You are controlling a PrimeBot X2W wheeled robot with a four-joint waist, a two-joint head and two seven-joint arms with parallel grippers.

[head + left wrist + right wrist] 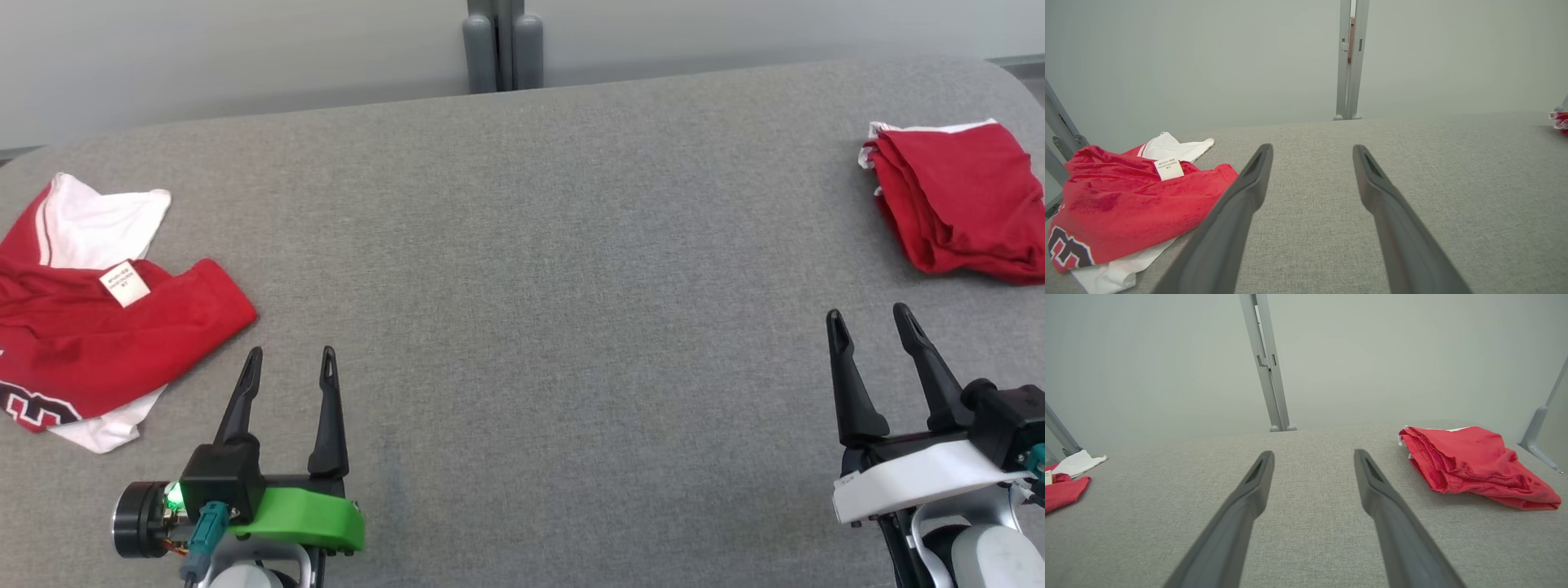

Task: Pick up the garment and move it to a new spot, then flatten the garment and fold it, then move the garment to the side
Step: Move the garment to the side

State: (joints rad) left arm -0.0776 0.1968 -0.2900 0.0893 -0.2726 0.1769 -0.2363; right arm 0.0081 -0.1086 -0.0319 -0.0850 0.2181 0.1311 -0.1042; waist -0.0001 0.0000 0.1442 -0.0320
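Note:
A crumpled red and white garment (98,327) with a white label and a dark printed number lies at the left edge of the grey table (522,286); the left wrist view has it (1126,204) left of the fingers. My left gripper (291,365) stands open just right of it, nothing between its fingers. At the far right lies a folded red garment (955,196), seen in the right wrist view (1474,465) to the right. My right gripper (867,320) hovers open below it, empty.
A grey post (504,45) stands behind the table's far edge, against a pale wall. Metal frame legs (1541,428) show at the table's sides. The wide middle of the grey fabric surface lies between the two garments.

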